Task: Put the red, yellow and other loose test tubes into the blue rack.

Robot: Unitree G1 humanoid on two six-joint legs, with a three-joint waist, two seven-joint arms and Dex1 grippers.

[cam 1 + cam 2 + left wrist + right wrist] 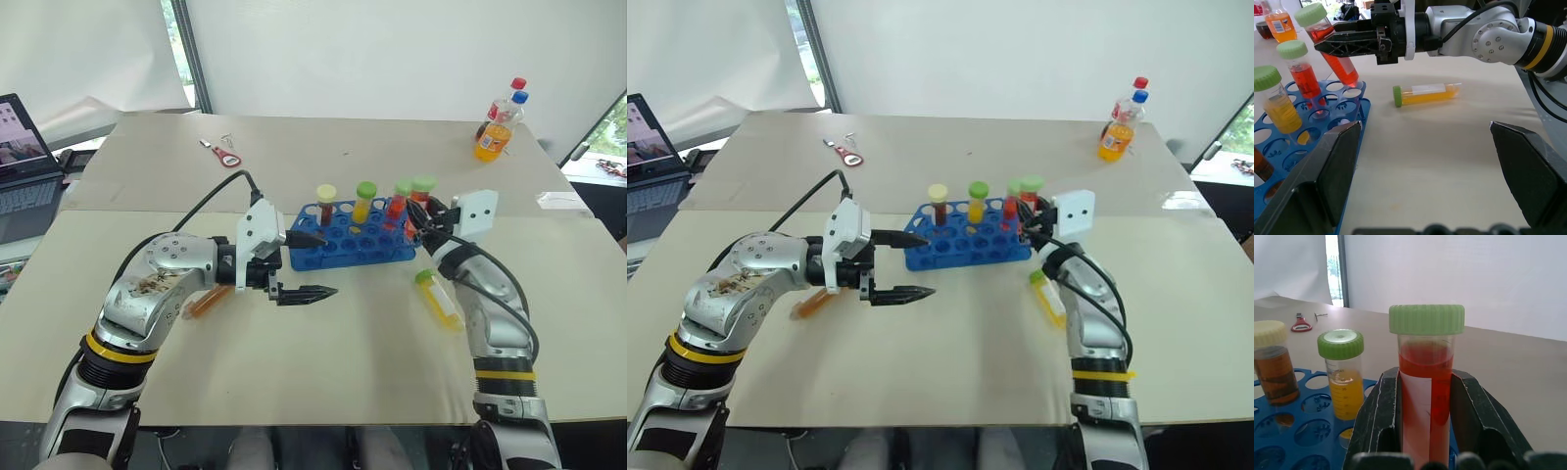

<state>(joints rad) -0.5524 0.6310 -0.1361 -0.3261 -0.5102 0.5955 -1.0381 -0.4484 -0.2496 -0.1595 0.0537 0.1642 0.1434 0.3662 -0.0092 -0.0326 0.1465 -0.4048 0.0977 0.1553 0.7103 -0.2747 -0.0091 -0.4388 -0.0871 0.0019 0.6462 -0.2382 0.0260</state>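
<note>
Here: beige table (323, 343), white wall behind, laptop (22, 157) far left. My right gripper (423, 217) pinches red tube (1426, 382) over blue rack (355, 240); left gripper (312, 264) spread. Yellow tube (438, 298) lies loose.

Head pair overhead; wrist cameras close-up.

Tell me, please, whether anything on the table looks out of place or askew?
Yes. A yellow tube lies on its side on the table right of the blue rack, and an orange one lies beside the left arm. The red tube in the right gripper is tilted over the rack.
</note>
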